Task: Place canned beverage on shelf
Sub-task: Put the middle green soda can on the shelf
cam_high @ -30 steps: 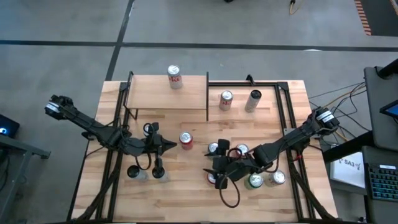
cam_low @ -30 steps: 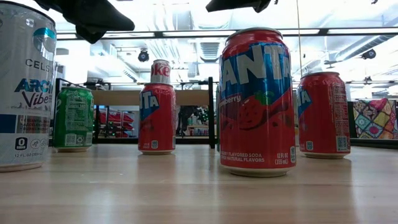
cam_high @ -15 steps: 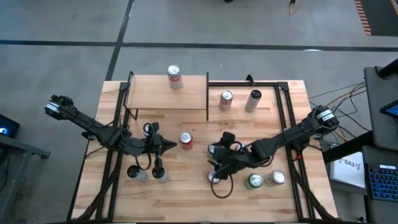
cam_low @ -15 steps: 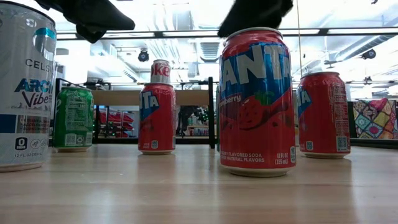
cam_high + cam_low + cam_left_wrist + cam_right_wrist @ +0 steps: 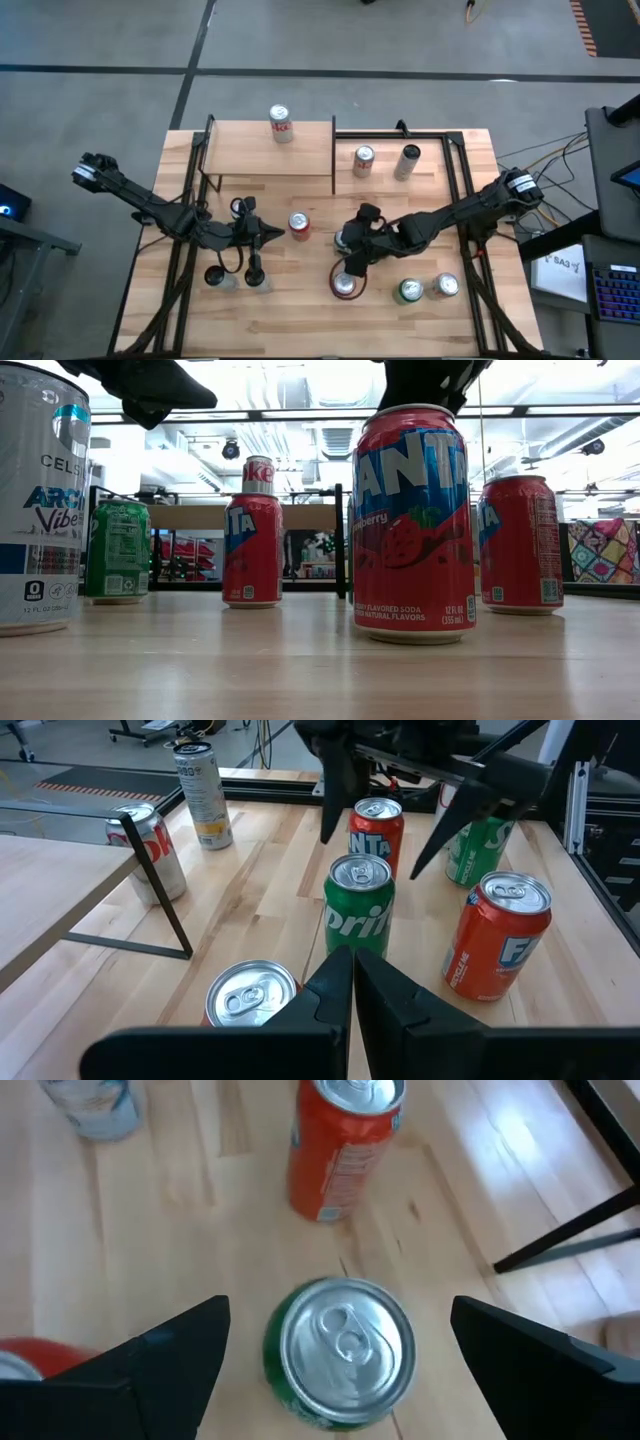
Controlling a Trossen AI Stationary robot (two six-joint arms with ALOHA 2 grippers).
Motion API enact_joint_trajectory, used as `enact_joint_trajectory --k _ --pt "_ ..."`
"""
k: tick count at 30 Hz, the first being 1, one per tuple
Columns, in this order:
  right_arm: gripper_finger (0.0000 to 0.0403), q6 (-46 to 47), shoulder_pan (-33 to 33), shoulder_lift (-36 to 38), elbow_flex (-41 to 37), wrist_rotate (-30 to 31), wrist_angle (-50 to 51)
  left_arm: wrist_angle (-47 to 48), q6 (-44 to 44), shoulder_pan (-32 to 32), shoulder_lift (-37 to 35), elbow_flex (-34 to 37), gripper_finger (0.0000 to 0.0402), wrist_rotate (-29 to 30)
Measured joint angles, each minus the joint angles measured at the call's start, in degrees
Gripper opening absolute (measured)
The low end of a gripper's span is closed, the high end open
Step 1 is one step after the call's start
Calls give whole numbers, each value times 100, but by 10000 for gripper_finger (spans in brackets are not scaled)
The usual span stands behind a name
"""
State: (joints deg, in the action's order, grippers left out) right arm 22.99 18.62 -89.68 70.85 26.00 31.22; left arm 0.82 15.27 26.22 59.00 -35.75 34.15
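Note:
Several drink cans stand upright on the tabletop. A green can point(image 5: 340, 1348) stands with its top between the fingers of my right gripper point(image 5: 340, 1375), which hangs open just above it point(image 5: 358, 905) and touches nothing. A red can point(image 5: 298, 225) stands beside it, in front of my left gripper point(image 5: 275, 236), which is shut and empty. The shelf point(image 5: 250, 150) is at the far left, with a cola can point(image 5: 281, 124) standing on it.
A red can point(image 5: 345, 285), a green can point(image 5: 410, 290) and a silver can point(image 5: 445, 287) stand near the front edge. Two more cans point(image 5: 363, 160) point(image 5: 407, 162) stand on the tabletop just to the right of the shelf. Black frame posts point(image 5: 462, 180) edge the table.
My right gripper has swung from above the front cans toward the table's far edge and tipped further down, and now hangs over the green can. The red can near the front edge is uncovered. No can has moved.

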Motion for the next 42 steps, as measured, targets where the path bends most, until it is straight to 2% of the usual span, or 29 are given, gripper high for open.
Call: enact_joint_trajectory --k 17,30,33,40,42 --pt "370 170 -163 -105 -149 -51 35 -39 -46 0 0 0 0 -2" --pt "369 310 -229 -698 -179 -205 -70 -149 -125 0 2 0 0 -4" --pt "358 289 -243 -732 -179 -203 -72 -153 -125 0 2 0 0 -3" --pt "302 271 -278 -730 -179 -202 -73 -164 -127 0 2 0 0 -4" --pt "299 269 -281 -729 -179 -201 -74 -166 -127 0 2 0 0 -4"
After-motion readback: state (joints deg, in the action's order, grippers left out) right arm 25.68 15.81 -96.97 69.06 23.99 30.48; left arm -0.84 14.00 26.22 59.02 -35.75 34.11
